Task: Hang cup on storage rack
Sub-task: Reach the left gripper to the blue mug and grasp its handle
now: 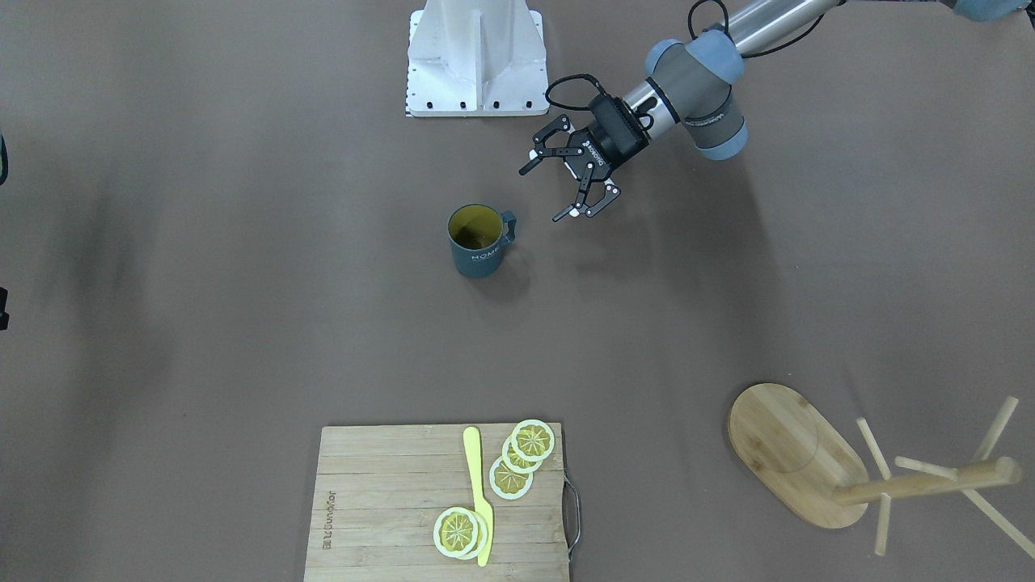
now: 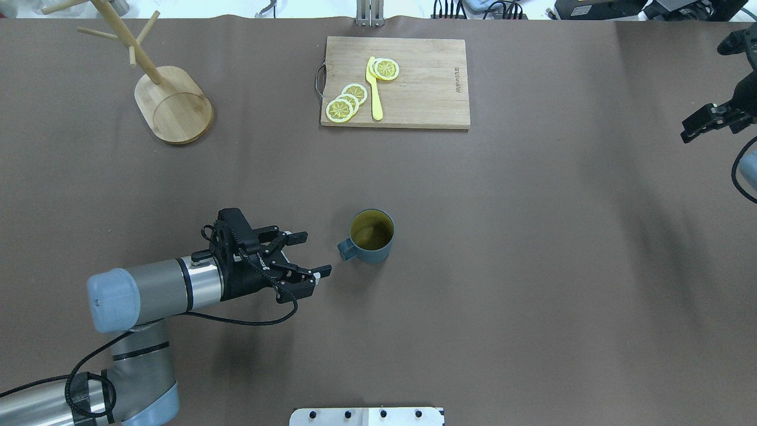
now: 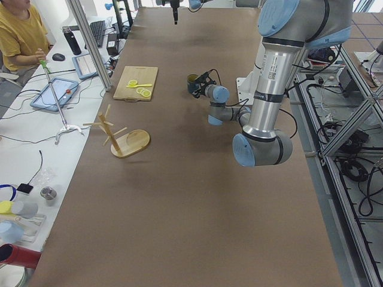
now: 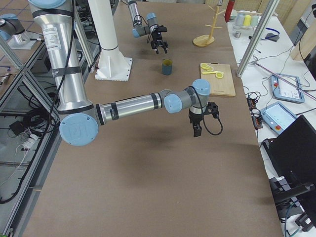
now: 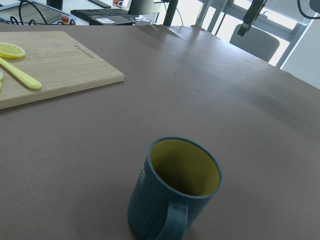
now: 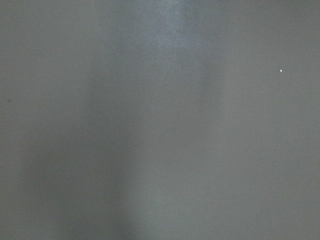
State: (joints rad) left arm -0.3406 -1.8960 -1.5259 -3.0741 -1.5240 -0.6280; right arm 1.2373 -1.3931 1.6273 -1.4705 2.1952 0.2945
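Note:
The dark slate-blue cup (image 1: 477, 242) stands upright mid-table, yellow-green inside, its loop handle turned toward my left gripper. It also shows in the overhead view (image 2: 371, 236) and close up in the left wrist view (image 5: 172, 195). My left gripper (image 2: 316, 253) (image 1: 541, 195) is open and empty, held level just short of the handle without touching it. The bamboo storage rack (image 2: 171, 103) (image 1: 788, 453) stands at the far left corner with bare pegs. My right gripper (image 2: 704, 121) hangs above the table's right edge, far from the cup, fingers apart and empty.
A wooden cutting board (image 2: 414, 83) with lemon slices (image 2: 346, 100) and a yellow knife (image 2: 374, 89) lies at the far middle. The robot's white base (image 1: 475, 56) stands at the near edge. A person sits beyond the table's far side (image 3: 21, 36).

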